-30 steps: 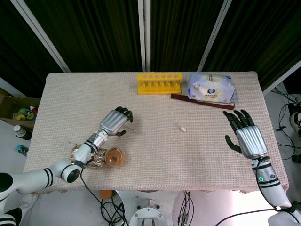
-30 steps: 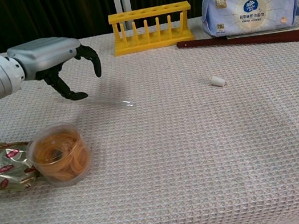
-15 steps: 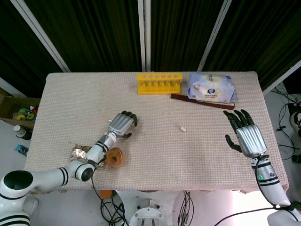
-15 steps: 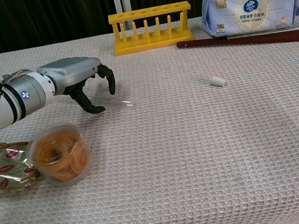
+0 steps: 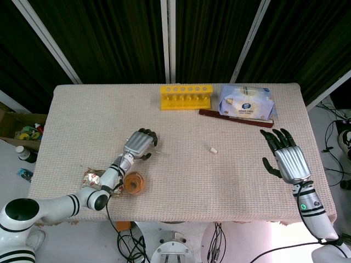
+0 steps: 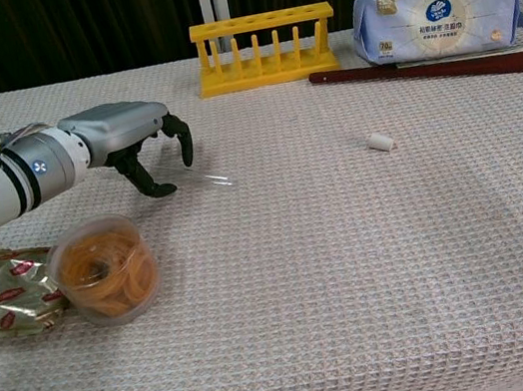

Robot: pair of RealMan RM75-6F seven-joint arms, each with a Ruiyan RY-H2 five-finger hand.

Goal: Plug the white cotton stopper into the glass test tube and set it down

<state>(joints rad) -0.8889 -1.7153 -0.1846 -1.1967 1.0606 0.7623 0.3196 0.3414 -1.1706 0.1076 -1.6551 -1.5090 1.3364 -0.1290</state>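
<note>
1. Since half a second ago, the left hand (image 6: pixel 130 138) has drawn back slightly toward the table's left side; its fingers curl down over the glass test tube (image 6: pixel 206 179), though whether they grip the tube or only arch above it cannot be told
2. That tube lies flat on the woven tablecloth (image 6: pixel 356 270), its free end poking out to the right of the fingertips
3. Off to the right, well apart from the tube, the white cotton stopper (image 6: pixel 380 142) lies alone on the cloth
4. Spread wide and holding nothing, the right hand (image 5: pixel 286 156) hovers near the table's right edge, seen only from the head camera
5. Just in front of the left forearm stand a clear tub of rubber bands (image 6: pixel 104 269) and a foil snack packet (image 6: pixel 0 292), touching each other
6. At the far edge are a yellow test tube rack (image 6: pixel 264 49), a tissue pack (image 6: pixel 438 16) and a dark wooden strip (image 6: pixel 422 71)
</note>
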